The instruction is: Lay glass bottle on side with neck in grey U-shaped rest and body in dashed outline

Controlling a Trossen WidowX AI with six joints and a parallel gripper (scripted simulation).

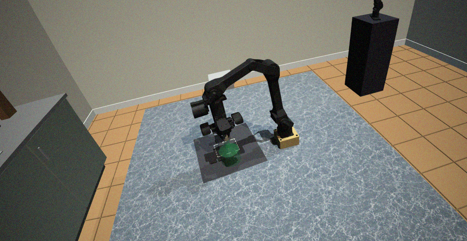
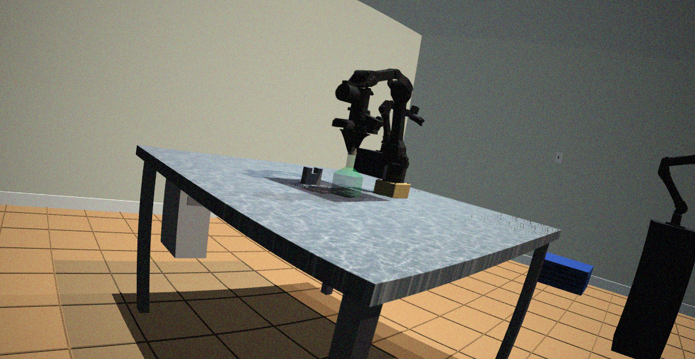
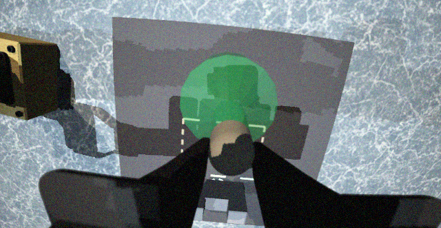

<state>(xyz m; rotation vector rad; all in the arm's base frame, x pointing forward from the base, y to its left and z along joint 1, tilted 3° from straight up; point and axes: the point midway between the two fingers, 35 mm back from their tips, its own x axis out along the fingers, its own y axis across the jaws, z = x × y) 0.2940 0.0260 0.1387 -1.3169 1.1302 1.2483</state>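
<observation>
Marbled blue tabletop (image 1: 277, 187) (image 2: 291, 211) (image 3: 389, 11), orange-tiled floor (image 1: 424, 109) (image 2: 29, 279).

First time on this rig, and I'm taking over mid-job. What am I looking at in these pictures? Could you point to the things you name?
One black arm, bolted to a yellow block (image 1: 289, 142) (image 2: 392, 189) (image 3: 38, 80), reaches over a marbled table (image 1: 293, 190) (image 2: 389, 240) (image 3: 389, 118). The top view looks down from above; the exterior view looks from beyond a table corner; the wrist view looks down past the fingers. On the table lies a dark mat (image 1: 208, 172) (image 2: 374, 198) (image 3: 145, 32) with a dashed outline and the grey U-shaped rest (image 2: 311, 176) (image 3: 224, 195). The green glass bottle (image 1: 229, 150) (image 2: 347, 179) (image 3: 229, 83) is upright, its neck held by the gripper (image 1: 226, 138) (image 2: 352, 151) (image 3: 230, 146).
</observation>
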